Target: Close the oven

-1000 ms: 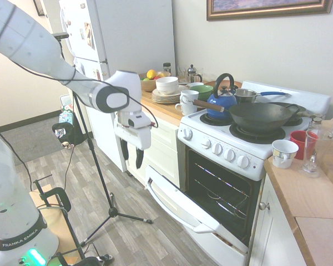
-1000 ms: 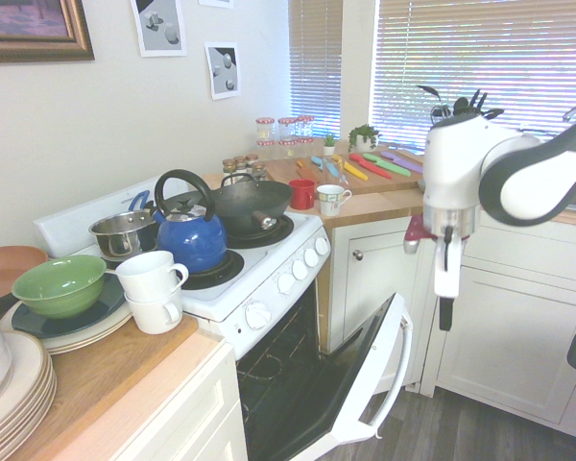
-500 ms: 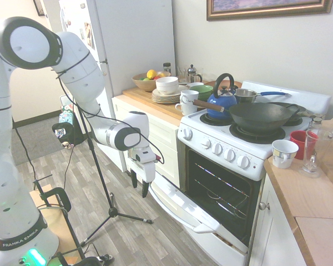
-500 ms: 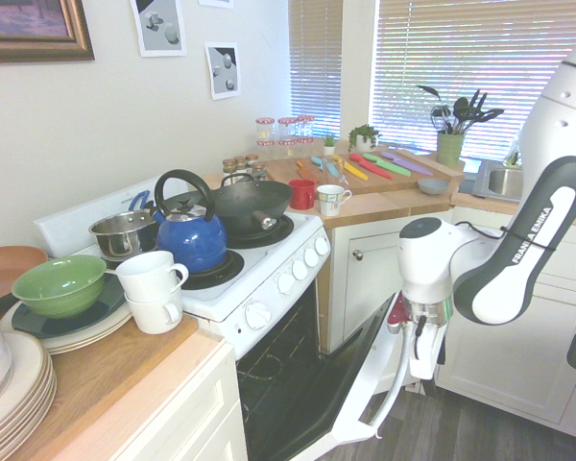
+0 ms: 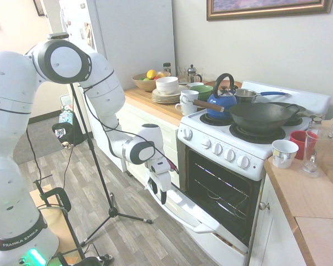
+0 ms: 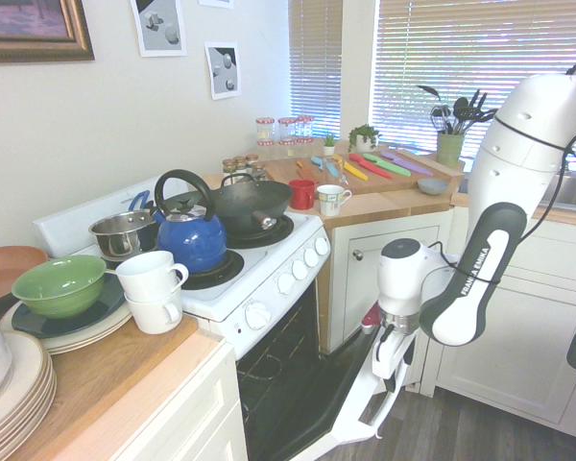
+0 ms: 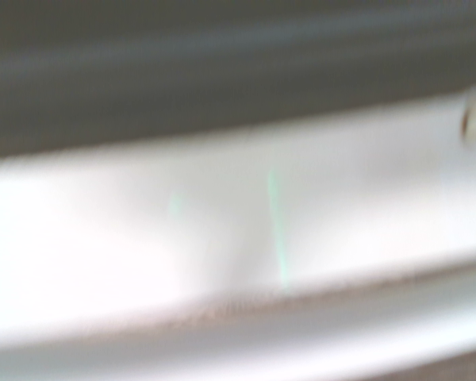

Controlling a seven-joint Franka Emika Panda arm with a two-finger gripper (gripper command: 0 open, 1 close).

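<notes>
Okay, oven (image 5: 216, 151) is standing between the counter sections, its drop-down door (image 5: 201, 215) hanging partly open, wire racks (image 5: 219, 194) showing inside. Pincer (image 5: 158, 193) is reaching down at one end of the white bar handle (image 6: 392, 403), fingers spread, apparently straddling the bar or the door's top edge; contact is looking likely, but the views aren't settling it. Wrist view is blurring, only showing pale and dark bands. Arm is coming in from the door's outer side, presumably because closing is needing an upward, inward push. Being at the upper edge, away from the hinge, is probably giving good leverage; being at one end is maybe risking a twist or slip. Kettle (image 5: 222, 101) and wok (image 5: 260, 117) are sitting on the burners, so a hard shove is possibly rattling them. Closing is remaining to do.
</notes>
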